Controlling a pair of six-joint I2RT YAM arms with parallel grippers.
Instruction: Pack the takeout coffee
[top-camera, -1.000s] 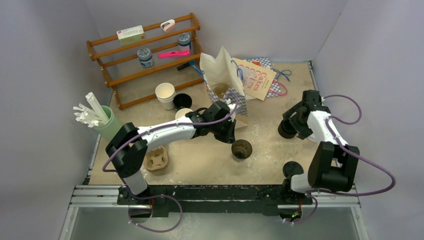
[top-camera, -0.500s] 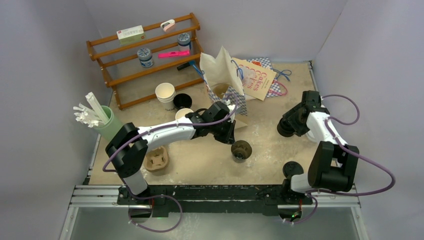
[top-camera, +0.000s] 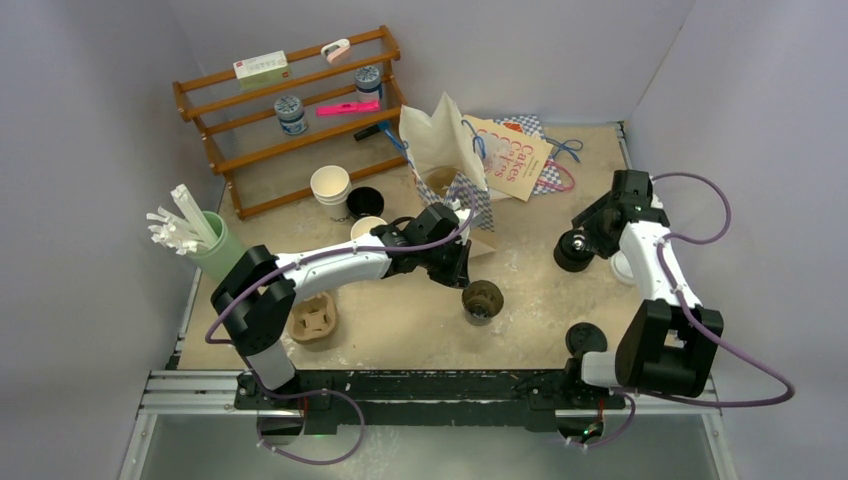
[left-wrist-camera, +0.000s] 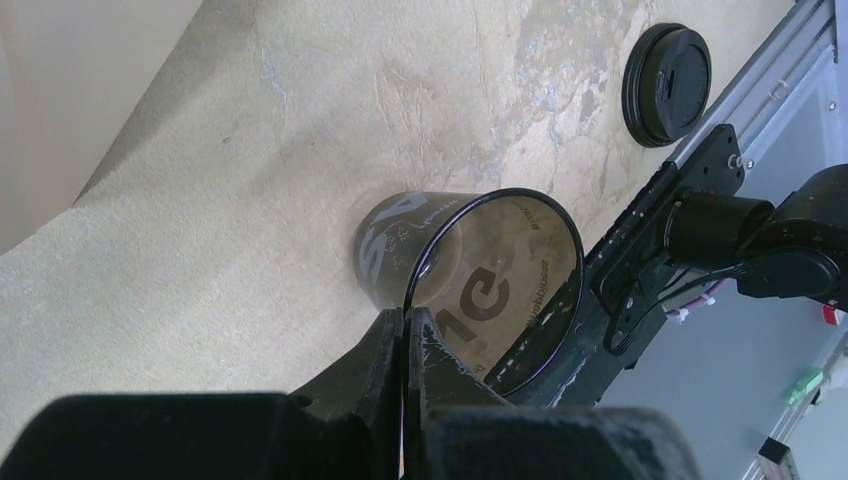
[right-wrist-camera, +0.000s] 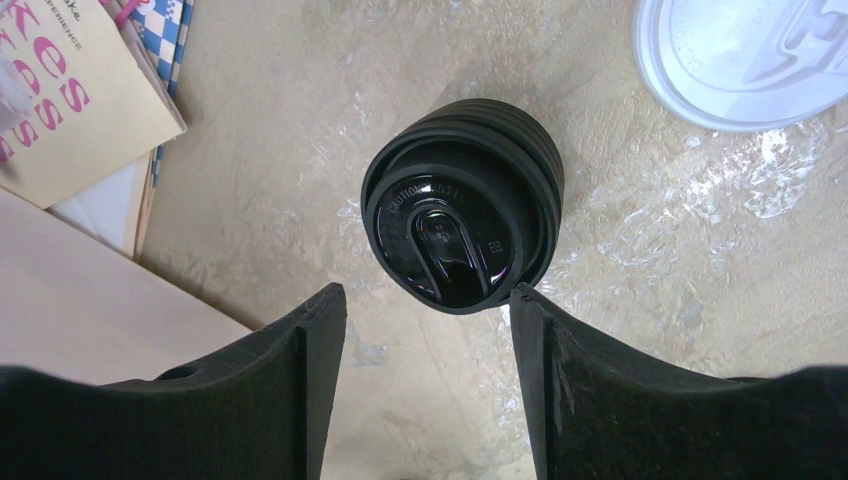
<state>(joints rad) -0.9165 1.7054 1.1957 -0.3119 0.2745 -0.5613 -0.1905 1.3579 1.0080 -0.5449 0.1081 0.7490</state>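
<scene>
The sandy desk (top-camera: 420, 320) bears a stack of black lids (right-wrist-camera: 460, 205) just ahead of the right pincer (right-wrist-camera: 428, 296), with a white lid (right-wrist-camera: 740, 60) near it.

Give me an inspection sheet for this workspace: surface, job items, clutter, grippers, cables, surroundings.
Surface: beige tabletop, mottled and worn.
Job's things: see-through smoky plastic cup, lidless, mid-table; stack of black sip lids to its right; single black lid by the right arm's base.
Clutter: wooden rack, open paper bag, white cups, green cup holding white sticks, cup carrier, white lid.
Grippers: left gripper shut on the cup's rim; right gripper open above the lid stack, not touching.
Cables: purple cables looped along both arms; no snag seen.
Surroundings: grey walls, metal rail at the near edge.
</scene>
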